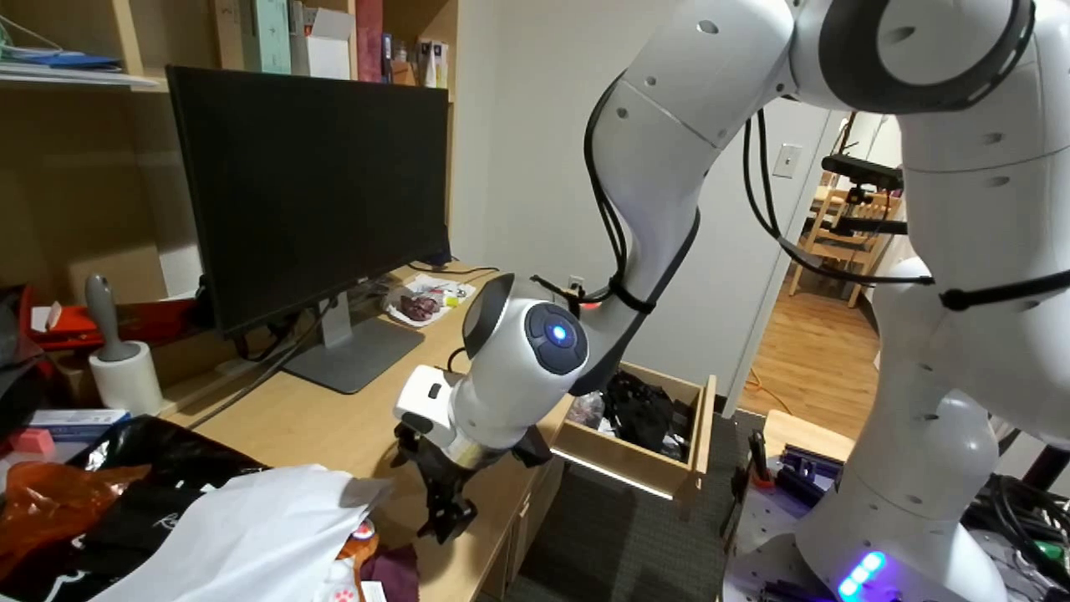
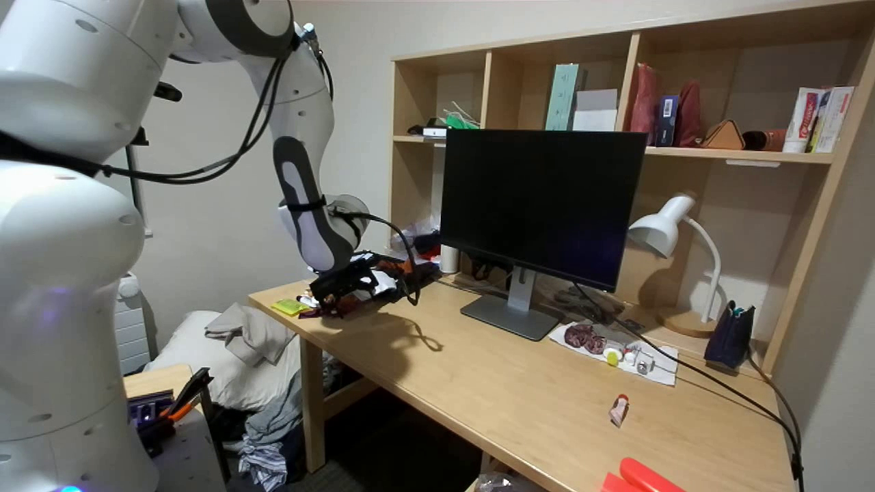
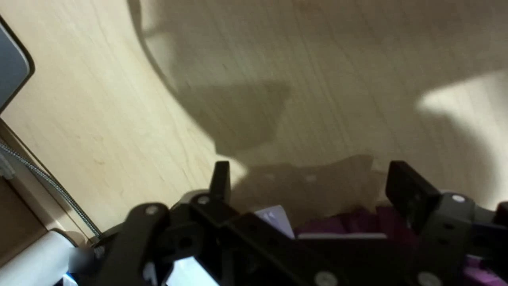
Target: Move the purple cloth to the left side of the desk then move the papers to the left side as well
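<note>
My gripper [image 3: 309, 174] stands open above the desk [image 1: 326, 435], its fingers wide apart with nothing gripped. Dark folds of the purple cloth [image 3: 353, 222] show low between the fingers in the wrist view, partly covered by the gripper body. In an exterior view the purple cloth [image 1: 394, 572] lies near the desk's front edge, at the bottom of the picture and short of the gripper. The papers [image 1: 251, 527] are a large white sheet heap beside it, resting over other items. The arm blocks much of this pile in an exterior view, where the desk [image 2: 472, 383] also shows.
A black monitor [image 1: 318, 192] stands at the back of the desk. Black and orange bags [image 1: 75, 502] lie around the papers, with a lint roller [image 1: 124, 368] behind. An open drawer [image 1: 639, 418] juts out from the front. A small tube [image 2: 618, 411] and red object [image 2: 642, 475] lie on the desk.
</note>
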`<state>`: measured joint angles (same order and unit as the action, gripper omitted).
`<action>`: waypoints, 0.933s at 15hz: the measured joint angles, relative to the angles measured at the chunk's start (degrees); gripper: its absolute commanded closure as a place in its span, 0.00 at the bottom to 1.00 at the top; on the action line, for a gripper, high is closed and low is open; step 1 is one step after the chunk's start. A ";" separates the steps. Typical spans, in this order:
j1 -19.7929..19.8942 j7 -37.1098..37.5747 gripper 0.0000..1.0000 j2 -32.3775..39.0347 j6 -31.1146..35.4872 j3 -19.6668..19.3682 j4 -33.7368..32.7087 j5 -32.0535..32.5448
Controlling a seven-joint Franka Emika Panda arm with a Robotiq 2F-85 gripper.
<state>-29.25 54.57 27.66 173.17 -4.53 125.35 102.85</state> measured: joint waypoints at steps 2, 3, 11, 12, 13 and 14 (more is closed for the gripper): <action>-1.22 -3.15 0.00 0.14 -1.41 -0.02 -0.02 1.08; -1.98 -4.82 0.00 0.20 -2.18 -0.02 -0.03 1.37; -6.41 -9.41 0.00 0.23 -10.68 0.00 -3.83 13.83; -6.47 -9.31 0.00 0.27 -11.52 0.01 -4.55 15.94; -6.43 -9.02 0.25 0.42 -11.94 0.00 -5.27 17.77; -6.34 -8.47 0.27 0.71 -12.03 0.00 -6.02 19.30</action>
<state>-35.58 46.10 28.37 161.14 -4.53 119.33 122.15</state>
